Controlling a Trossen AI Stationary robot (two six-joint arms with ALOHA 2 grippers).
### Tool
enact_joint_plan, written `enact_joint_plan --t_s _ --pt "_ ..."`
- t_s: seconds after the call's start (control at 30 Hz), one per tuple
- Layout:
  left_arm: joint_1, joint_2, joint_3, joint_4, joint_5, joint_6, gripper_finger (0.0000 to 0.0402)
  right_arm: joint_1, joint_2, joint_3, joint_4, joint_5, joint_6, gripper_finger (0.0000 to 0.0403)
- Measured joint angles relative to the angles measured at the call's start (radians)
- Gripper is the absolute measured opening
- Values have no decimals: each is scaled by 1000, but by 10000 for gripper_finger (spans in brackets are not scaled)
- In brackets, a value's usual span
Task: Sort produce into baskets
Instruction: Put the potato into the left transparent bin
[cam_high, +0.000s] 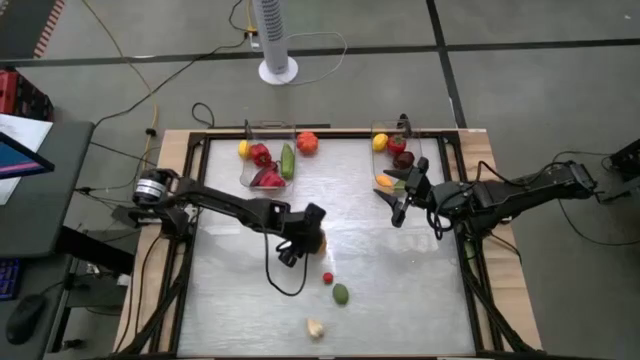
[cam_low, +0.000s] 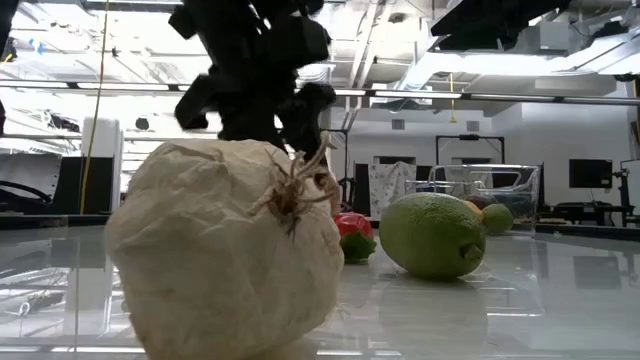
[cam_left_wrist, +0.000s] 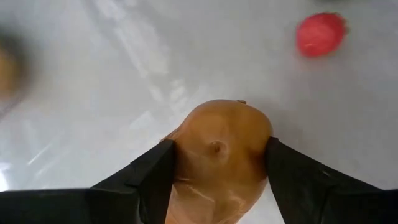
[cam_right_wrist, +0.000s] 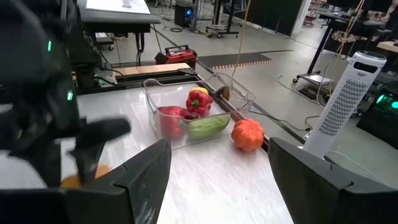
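My left gripper (cam_high: 308, 236) is near the table's middle, shut on an orange-brown produce piece (cam_left_wrist: 221, 155). My right gripper (cam_high: 400, 205) is open and empty beside the right clear basket (cam_high: 420, 150), which holds yellow, red, maroon and orange pieces. The left clear basket (cam_high: 248, 150) holds a yellow piece, red peppers and a green cucumber. An orange-red piece (cam_high: 307, 143) lies on the table just right of it. A small red piece (cam_high: 327, 278), a green piece (cam_high: 341, 294) and a pale garlic (cam_high: 316, 328) lie toward the near edge. My left gripper pinches the orange-brown piece by its two opposite sides (cam_left_wrist: 183, 162) between its two fingers (cam_left_wrist: 155, 177). The fingers come from above, slanting down. The piece's rounded end sticks out past the fingertips. Whether it rests on the table or is lifted, I cannot tell.
The low view shows the garlic (cam_low: 225, 250) close up, with the green piece (cam_low: 432, 235) and the small red piece (cam_low: 350, 235) behind it. A white tower fan (cam_high: 275, 40) stands beyond the far edge. Cables run along the table's frame.
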Motion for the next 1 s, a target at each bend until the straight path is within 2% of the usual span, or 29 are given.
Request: enact_joint_plan --t_s 0.37,0.53,0.63,0.77,0.83,1.0 --pt "100 -273 -7 -51 -117 -131 213 -60 0 0 30 2 -71 296" --pt "192 -387 -86 -17 -228 -171 213 -92 0 0 54 -8 -109 296" --pt "280 -442 -167 43 -268 -210 213 -103 0 0 96 -58 -141 296" --pt "400 -485 -269 155 -285 -318 214 -113 0 0 132 -90 -166 296" --pt "443 -494 -294 174 -261 -351 222 -122 0 0 141 -97 -177 296" --pt "476 -498 -296 175 -234 -358 266 -151 10 0 141 -166 -166 297"
